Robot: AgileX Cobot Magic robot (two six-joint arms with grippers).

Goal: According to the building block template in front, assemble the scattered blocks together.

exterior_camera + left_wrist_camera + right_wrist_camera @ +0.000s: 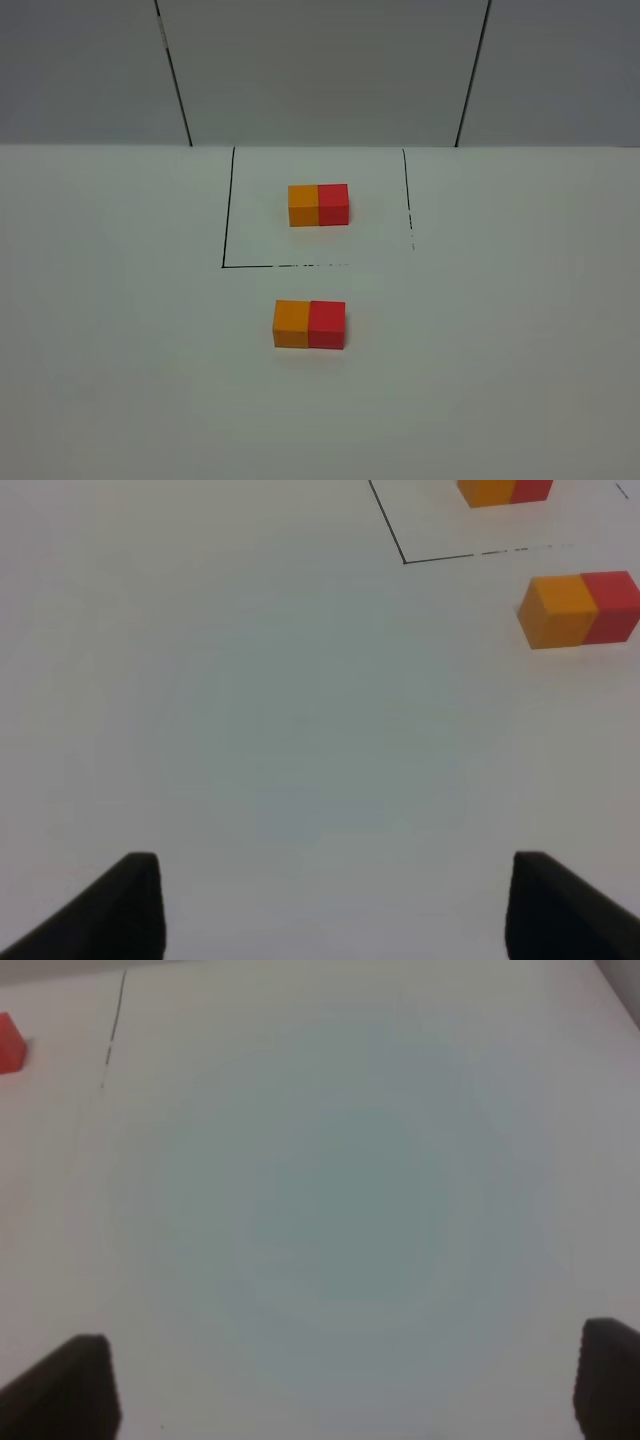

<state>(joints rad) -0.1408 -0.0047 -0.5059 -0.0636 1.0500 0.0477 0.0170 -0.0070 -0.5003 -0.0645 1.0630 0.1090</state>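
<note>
Blocks joined, apparently matching template.

A: What sits inside the black outline toward the tabletop's far edge?
B: The building block template, orange left, red right.
A: And nearer?
B: The scattered blocks, orange touching red, outside the outline.

The template is cut by the left wrist view's edge; a red cube is cropped too.

No legible text, labels or nos. anywhere; wrist views maybe too blurry.
</note>
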